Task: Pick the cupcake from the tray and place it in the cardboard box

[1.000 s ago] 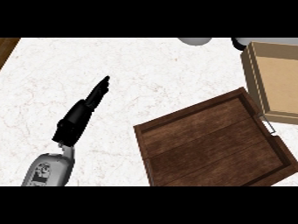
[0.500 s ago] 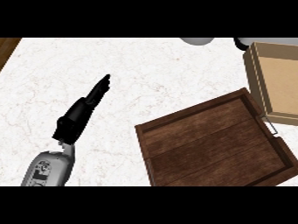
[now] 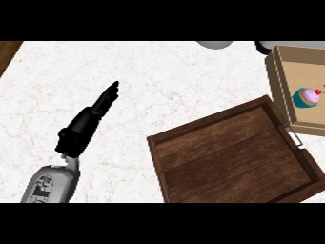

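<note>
The left hand [image 3: 87, 125] lies at the left of the frame with its fingers [image 3: 109, 94] straight and close together, pointing toward the upper right; they hold nothing and rest over bare white marbled counter [image 3: 157, 81]. Its grey forearm [image 3: 50, 183] comes in from the lower left edge. Well to the right of the hand, in the lower right, sits the dark wooden tray [image 3: 235, 157], turned at an angle, with a small metal handle on its right side. Just beyond the tray's upper right corner is the cardboard box [image 3: 286, 90], cut off by the right edge. The cupcake [image 3: 307, 96], with teal wrapper, pink frosting and a red cherry, is inside the box, upright. A dark shape, hard to identify, shows at the box's right edge
</note>
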